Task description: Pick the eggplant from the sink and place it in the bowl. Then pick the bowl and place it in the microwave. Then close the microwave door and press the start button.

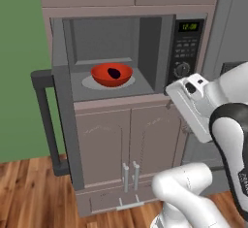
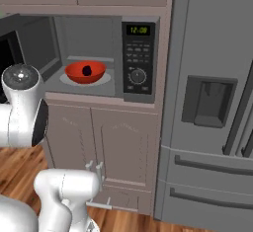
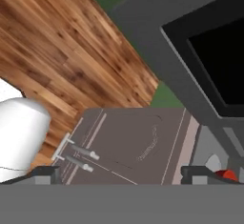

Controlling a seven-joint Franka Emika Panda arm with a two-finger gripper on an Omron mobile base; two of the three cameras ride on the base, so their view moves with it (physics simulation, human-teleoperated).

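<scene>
The microwave (image 1: 160,38) stands open, its grey inside lit. The red-orange bowl (image 1: 99,75) sits on the turntable, with the dark eggplant (image 1: 114,72) lying in it; from the right the bowl (image 2: 75,73) and the eggplant (image 2: 87,70) look the same. The microwave door (image 1: 63,120) is swung wide to the left, bar handle (image 1: 46,120) outward. The button panel (image 2: 138,63) carries a green display and a dial. My gripper (image 3: 124,175) is open and holds nothing, below and right of the cavity, facing the door's black glass (image 3: 209,51). The sink is out of view.
Taupe lower cabinet doors (image 1: 128,144) sit under the microwave, upper ones above it. A tall grey fridge (image 2: 212,102) stands right of the panel. Wooden floor (image 1: 29,193) and a green wall (image 1: 19,38) lie to the left, beyond the open door.
</scene>
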